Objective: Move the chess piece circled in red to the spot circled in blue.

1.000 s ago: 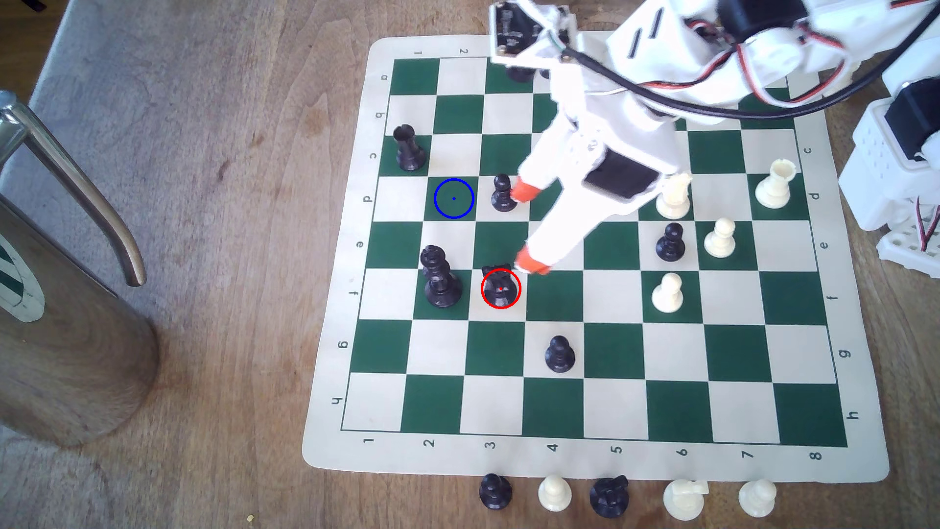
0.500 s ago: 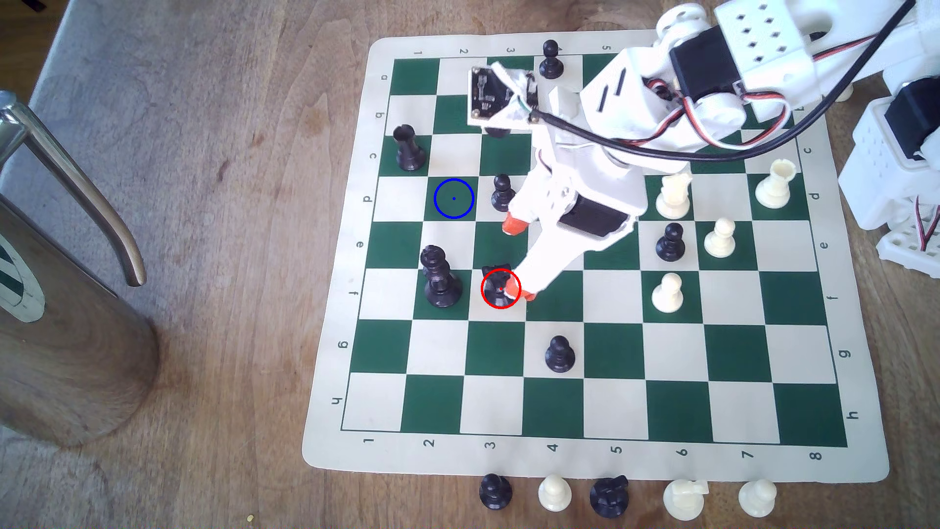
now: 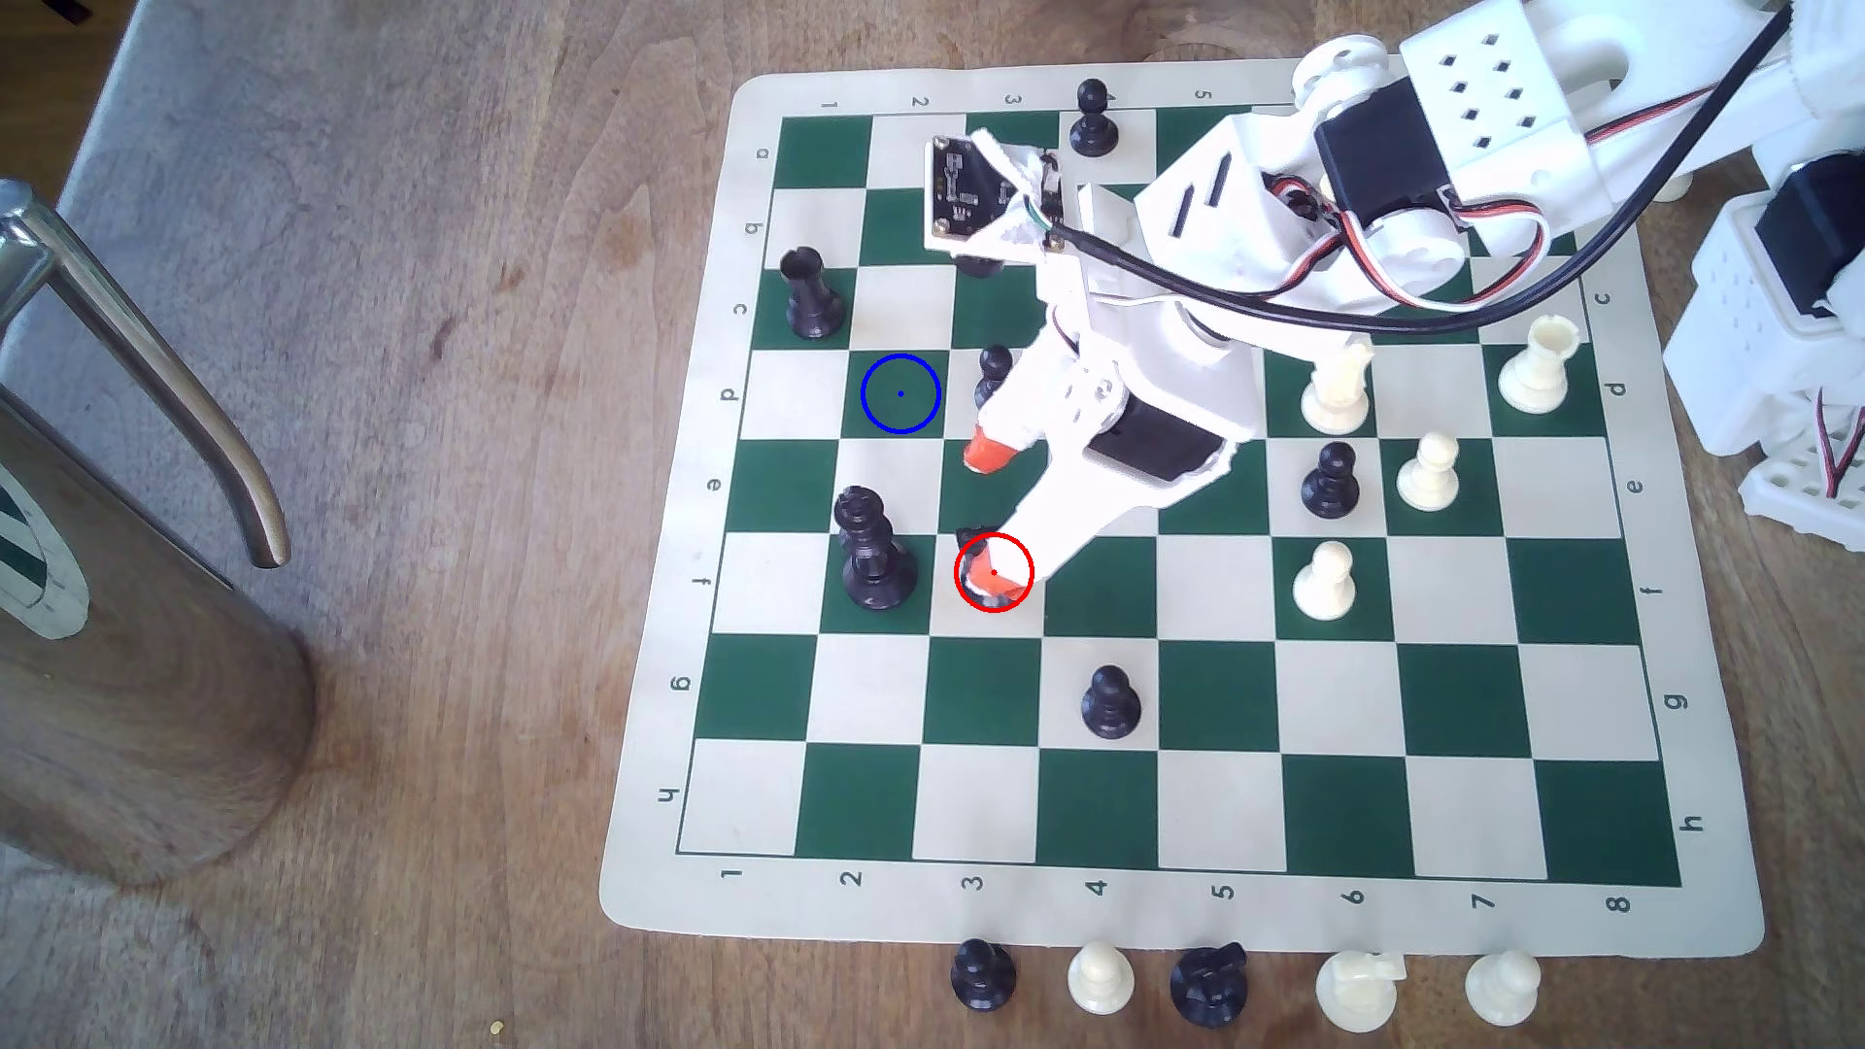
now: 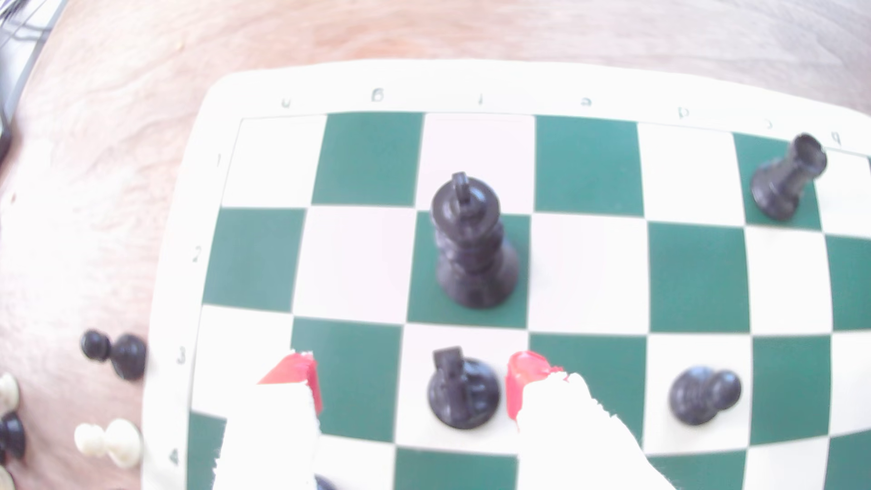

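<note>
Straddling the black knight [image 4: 463, 393] on its red-ringed cream square, the gripper [image 4: 410, 386] stands wide, holding nothing. Light, hard and probably slippery, the piece seems best pinched low, near its base.

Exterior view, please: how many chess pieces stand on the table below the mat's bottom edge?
5, in a row from the exterior view's left: black pawn, cream pawn, black knight, cream knight, second cream pawn. None seems hidden there.
</note>
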Robot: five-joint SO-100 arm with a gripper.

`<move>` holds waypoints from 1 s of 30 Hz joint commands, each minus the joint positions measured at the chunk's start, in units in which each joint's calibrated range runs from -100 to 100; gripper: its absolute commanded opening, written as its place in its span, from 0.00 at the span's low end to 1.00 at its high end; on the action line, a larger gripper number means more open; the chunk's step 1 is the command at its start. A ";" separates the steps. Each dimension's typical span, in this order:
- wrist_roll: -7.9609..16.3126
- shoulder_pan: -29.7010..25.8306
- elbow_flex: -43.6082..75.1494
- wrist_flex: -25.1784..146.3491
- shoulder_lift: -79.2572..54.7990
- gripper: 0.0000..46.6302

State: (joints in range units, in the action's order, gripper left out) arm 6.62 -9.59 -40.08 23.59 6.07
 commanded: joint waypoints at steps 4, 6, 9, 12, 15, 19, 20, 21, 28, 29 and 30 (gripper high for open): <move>-1.12 0.08 0.28 -2.05 -3.53 0.44; -1.17 0.01 0.10 -1.64 -3.70 0.43; -1.32 -0.46 0.10 0.00 -3.61 0.43; -1.37 -0.39 0.37 0.00 -4.72 0.44; -1.42 -0.15 0.55 -0.33 -6.33 0.44; -1.51 0.32 0.92 -1.47 -8.03 0.44; -1.56 0.40 0.92 -1.55 -8.54 0.44; -1.56 0.40 0.92 -1.72 -8.88 0.44; -1.56 0.55 1.10 -3.27 -11.00 0.46; -1.56 0.55 1.19 -3.44 -11.08 0.46; -1.56 0.55 1.19 -3.44 -11.25 0.46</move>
State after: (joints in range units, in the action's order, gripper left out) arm 5.25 -9.07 -40.08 21.27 -2.56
